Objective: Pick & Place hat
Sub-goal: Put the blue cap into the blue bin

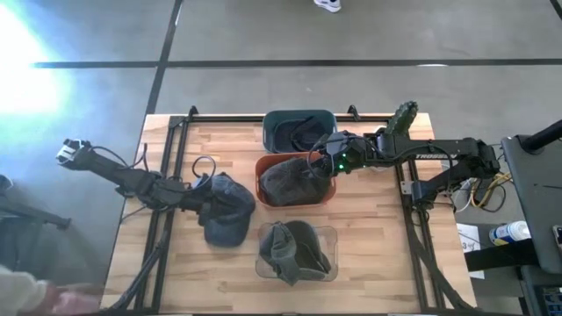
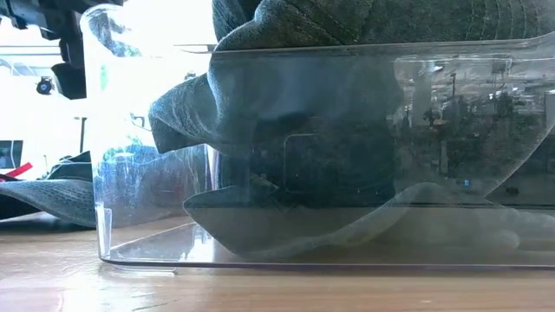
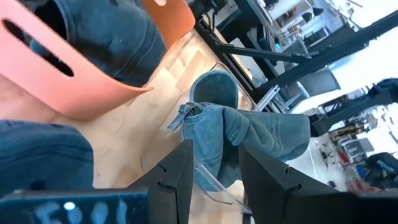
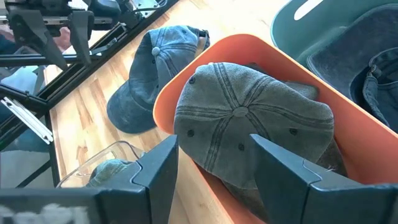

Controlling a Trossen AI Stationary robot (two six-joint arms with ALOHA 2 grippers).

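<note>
Three caps sit in bins and one lies loose. A blue denim cap (image 1: 226, 209) lies crown-up on the table left of centre, also in the right wrist view (image 4: 152, 68). A grey cap (image 4: 249, 118) fills the orange bin (image 1: 263, 167). My right gripper (image 4: 213, 142) is open, just above that grey cap, its fingers clear of the crown. My left gripper (image 1: 195, 191) is open (image 3: 214, 149) at the blue cap's left edge, with nothing between its fingers.
A dark teal bin (image 1: 299, 130) at the table's far side holds a dark cap. A clear bin (image 1: 297, 253) near the near edge holds a grey-green cap (image 2: 347, 130) that bulges over its rim. Black frame rails run along both sides of the table.
</note>
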